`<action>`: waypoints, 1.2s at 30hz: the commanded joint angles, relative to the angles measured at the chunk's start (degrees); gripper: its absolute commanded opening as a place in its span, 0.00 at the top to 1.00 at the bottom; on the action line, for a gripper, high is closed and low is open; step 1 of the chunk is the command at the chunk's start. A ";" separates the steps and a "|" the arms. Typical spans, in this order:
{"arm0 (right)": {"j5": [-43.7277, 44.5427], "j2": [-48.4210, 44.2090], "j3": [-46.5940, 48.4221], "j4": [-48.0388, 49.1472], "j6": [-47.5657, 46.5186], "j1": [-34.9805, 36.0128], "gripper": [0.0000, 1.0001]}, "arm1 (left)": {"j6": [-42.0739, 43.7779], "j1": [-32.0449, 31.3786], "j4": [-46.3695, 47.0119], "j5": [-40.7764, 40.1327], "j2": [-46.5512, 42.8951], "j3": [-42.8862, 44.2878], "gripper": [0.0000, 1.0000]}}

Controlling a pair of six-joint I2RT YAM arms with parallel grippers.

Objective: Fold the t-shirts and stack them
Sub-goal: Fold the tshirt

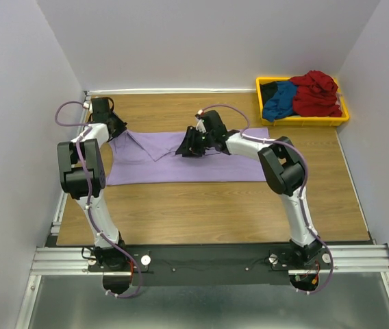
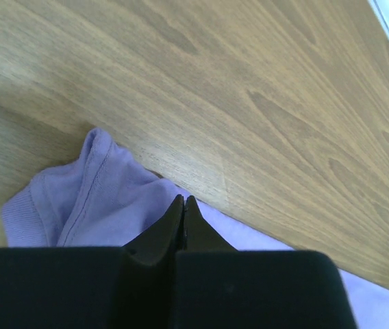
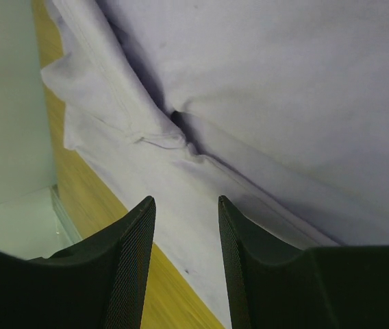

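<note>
You are working at an early stage of the job. The lavender t-shirt [image 1: 187,168] is lying flat across the far half of the table [image 1: 215,212] as a long band, with its collar showing left of the middle; it is looking partly squared up, but in my judgement it is not yet down to a packet you could stack.

Your left gripper [image 2: 183,212] is sitting at the shirt's far left corner, its fingers pressed tight together right at the cloth's hem; the left wrist view is not showing whether any fabric is caught between them, so treat the pinch as unproven. Your right gripper [image 3: 184,202] is hanging over the middle of the shirt by the collar, its fingers spread with only cloth lying beneath them and nothing in their grasp.

The rest is waiting. The dark red t-shirt [image 1: 318,92], the blue t-shirt [image 1: 280,103] and the black t-shirt [image 1: 268,90] are sitting bunched and unfolded in the yellow bin [image 1: 304,121] at the far right corner; no stack is showing anywhere on the table, so you are facing the remaining folds on the lavender one, then three more shirts, then the stacking.
</note>
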 commanded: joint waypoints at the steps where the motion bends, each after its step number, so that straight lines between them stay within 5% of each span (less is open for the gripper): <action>1: -0.55 3.74 0.84 9.17 8.70 2.41 0.51 | 1.77 -0.28 -0.71 -2.95 -2.83 -0.34 0.99; 17: 7.52 11.13 6.82 14.54 24.53 7.77 0.51 | 1.33 -0.80 0.17 -2.95 -2.48 -2.01 0.99; 36: 7.97 14.47 11.04 14.45 28.14 8.13 0.59 | 1.59 -1.15 -0.18 -3.12 -1.77 -0.96 0.99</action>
